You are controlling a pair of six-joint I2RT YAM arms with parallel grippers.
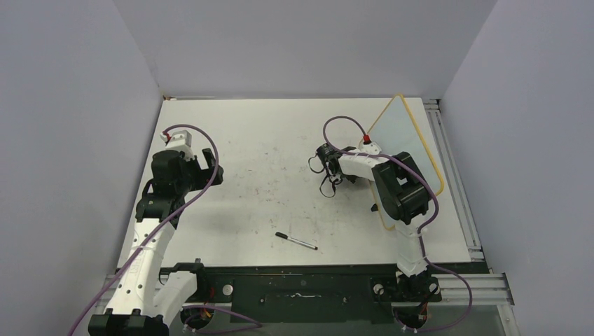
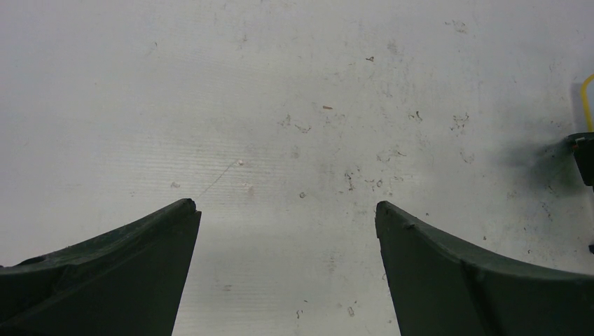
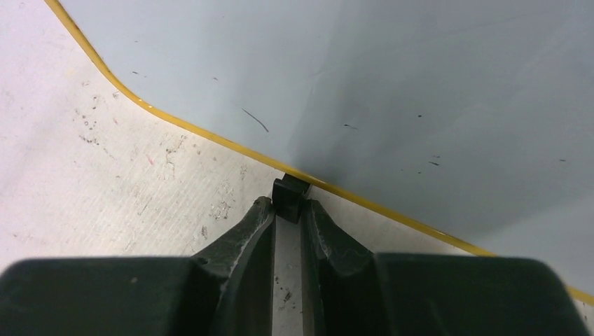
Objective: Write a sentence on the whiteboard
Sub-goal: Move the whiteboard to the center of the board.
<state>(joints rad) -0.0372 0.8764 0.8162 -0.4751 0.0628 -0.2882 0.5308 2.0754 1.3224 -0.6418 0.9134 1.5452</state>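
The whiteboard (image 1: 415, 129) sits at the 3 o'clock side of the bench (image 1: 280, 133). Its yellow frame shows along the far and right edges, and the right arm crosses over its near half. In the right wrist view the pale glossy face fills the area from 12 to 3 o'clock, with the frame running from 10 o'clock down to 4 o'clock. A short dark stroke (image 3: 256, 120) marks the face close to the frame.

The right fingers (image 3: 260, 222) are pressed close together, pinching a small black foot (image 3: 289, 194) that juts from the frame. The tips touch it on both sides.

The left fingers (image 2: 162, 241) are spread wide over bare, scuffed bench at the 9 o'clock side and hold nothing. A sliver of yellow frame shows at 3 o'clock in that wrist view.

A marker (image 1: 295, 241) lies flat on the bench toward 6 o'clock, well apart from both arms and from the whiteboard, slanted from 10 to 4 o'clock.
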